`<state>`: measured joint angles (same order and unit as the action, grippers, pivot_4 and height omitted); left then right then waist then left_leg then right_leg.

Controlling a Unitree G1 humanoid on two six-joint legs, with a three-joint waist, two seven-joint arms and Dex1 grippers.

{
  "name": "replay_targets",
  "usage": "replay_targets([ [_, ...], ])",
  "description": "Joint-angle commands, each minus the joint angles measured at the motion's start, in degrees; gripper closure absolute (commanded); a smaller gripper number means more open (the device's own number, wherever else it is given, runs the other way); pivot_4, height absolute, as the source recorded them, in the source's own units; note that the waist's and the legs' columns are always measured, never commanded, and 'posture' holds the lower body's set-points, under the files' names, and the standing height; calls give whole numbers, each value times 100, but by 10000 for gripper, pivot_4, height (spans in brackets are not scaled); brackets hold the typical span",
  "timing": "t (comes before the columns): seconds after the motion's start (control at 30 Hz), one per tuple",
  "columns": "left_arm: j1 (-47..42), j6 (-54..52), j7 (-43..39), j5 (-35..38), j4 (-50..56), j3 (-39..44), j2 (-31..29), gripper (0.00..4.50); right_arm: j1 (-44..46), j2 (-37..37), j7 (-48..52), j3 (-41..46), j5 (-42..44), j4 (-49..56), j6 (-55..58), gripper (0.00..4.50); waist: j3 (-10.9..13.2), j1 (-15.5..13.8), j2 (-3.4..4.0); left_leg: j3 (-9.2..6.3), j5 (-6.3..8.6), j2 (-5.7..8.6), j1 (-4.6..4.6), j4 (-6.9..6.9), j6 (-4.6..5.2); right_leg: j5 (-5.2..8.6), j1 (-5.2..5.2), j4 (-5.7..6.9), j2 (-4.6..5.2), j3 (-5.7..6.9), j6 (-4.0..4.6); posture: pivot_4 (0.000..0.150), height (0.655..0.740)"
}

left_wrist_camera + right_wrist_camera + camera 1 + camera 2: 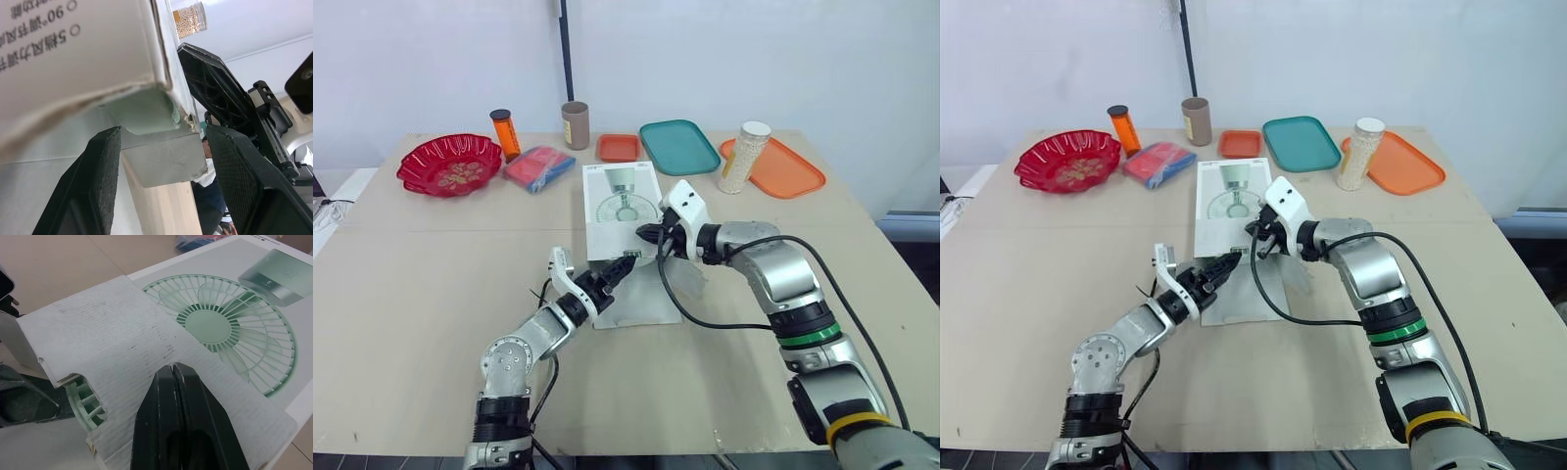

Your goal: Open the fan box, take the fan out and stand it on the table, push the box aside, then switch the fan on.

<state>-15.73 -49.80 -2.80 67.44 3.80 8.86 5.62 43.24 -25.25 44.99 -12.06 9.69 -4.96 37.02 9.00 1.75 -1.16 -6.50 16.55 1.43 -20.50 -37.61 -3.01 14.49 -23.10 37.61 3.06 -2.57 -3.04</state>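
Note:
The white fan box (620,201) lies flat in the middle of the table, its printed fan picture facing up. Its near end is open. One grey flap (646,294) lies out on the table, and another flap (112,333) is folded back over the top. My right gripper (647,235) is shut on that folded flap at the box's near end. The pale green fan (146,113) shows inside the opening. My left gripper (621,266) is open, with its fingers (100,186) either side of the box's open corner.
Along the back stand a red bowl (450,164), an orange bottle (506,132), a brown cup (575,124), a red-and-blue packet (539,167), a small orange tray (619,147), a teal tray (678,146), a bead jar (744,157) and an orange tray (788,168).

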Motion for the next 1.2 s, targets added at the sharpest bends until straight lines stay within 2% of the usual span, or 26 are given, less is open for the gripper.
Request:
replay_targets([
  [0.03,42,-62,185,-1,-572,7,320,15903,-27,-32,49,-42,-32,116,33,45000,-2,-8,3,-2,-1,0,0,0,-1,-1,2,-3,0,1,-1,1500,7400],
  [0.07,-8,-30,166,4,-628,27,361,15903,-32,-45,49,-31,-28,136,44,45000,-6,-32,10,-5,-2,1,0,1,-3,-2,5,-7,0,3,-3,1500,7400],
  [0.3,-183,-4,126,-53,-904,103,442,34085,-35,-80,44,9,-45,143,60,45000,-16,-56,28,-24,-8,5,0,2,-13,-15,32,-45,0,17,-16,1500,7400],
  [0.57,-107,-318,286,194,-846,231,429,34091,-41,-39,41,-20,-60,138,49,45000,-20,-56,34,-26,-11,4,0,3,-18,-15,33,-47,0,19,-17,1500,7400],
  [0.9,482,-1396,592,405,-342,147,-280,34091,-84,-28,32,-16,-41,213,100,45000,-54,-44,66,-21,-11,3,9,13,-18,-14,35,-50,-1,14,-18,1500,7400],
  [1.13,652,-1312,596,527,-168,194,-352,34091,-152,-37,5,4,-29,297,158,45000,-68,-31,81,-16,-10,-1,18,23,-18,-13,35,-50,-7,7,-15,1500,7400],
  [1.2,661,-1135,543,351,-107,157,-345,28706,-157,-40,4,4,-30,296,159,45000,-68,-31,81,-16,-10,-1,18,24,-18,-13,35,-51,-7,7,-15,1500,7400],
])
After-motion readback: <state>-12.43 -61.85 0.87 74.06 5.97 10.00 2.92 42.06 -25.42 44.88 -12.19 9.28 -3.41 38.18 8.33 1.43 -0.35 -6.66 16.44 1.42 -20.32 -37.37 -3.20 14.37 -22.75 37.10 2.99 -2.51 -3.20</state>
